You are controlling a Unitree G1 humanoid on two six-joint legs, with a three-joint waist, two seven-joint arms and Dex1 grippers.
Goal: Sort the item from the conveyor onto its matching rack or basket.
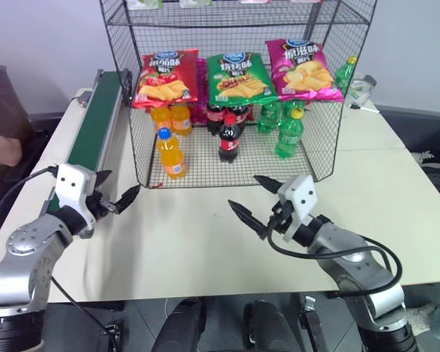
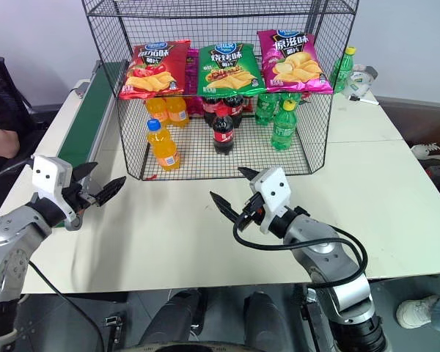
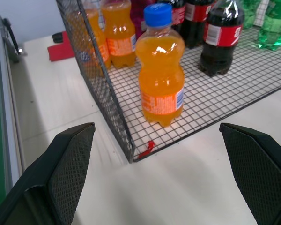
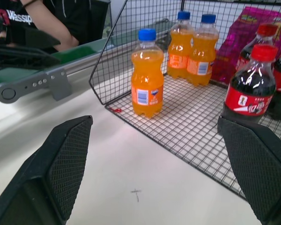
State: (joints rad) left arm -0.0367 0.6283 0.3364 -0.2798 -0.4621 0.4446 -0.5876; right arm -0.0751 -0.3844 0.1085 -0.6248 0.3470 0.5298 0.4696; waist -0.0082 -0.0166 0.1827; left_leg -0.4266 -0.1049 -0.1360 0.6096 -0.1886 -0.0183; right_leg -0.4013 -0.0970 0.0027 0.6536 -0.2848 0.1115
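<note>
The item, an orange soda bottle [image 1: 171, 152] with a blue cap, stands upright on the lowest level of the black wire rack [image 1: 205, 173], near its front left corner. The same bottle [image 3: 161, 70] is straight ahead of my left gripper [image 1: 120, 191], which hovers open and empty over the table to the rack's left front. My right gripper [image 1: 243, 192] is also open and empty, in front of the rack's middle, apart from it. The dark green conveyor [image 1: 95, 121] runs along the table's left side with nothing on it.
Inside the rack stand two more orange bottles [image 1: 170, 117], cola bottles [image 1: 229, 139] and green bottles [image 1: 290, 132], under red, green and pink crisp bags [image 1: 238, 77]. A green bottle [image 1: 345, 73] stands outside at the right. A person's arm [image 1: 0, 150] is beyond the conveyor.
</note>
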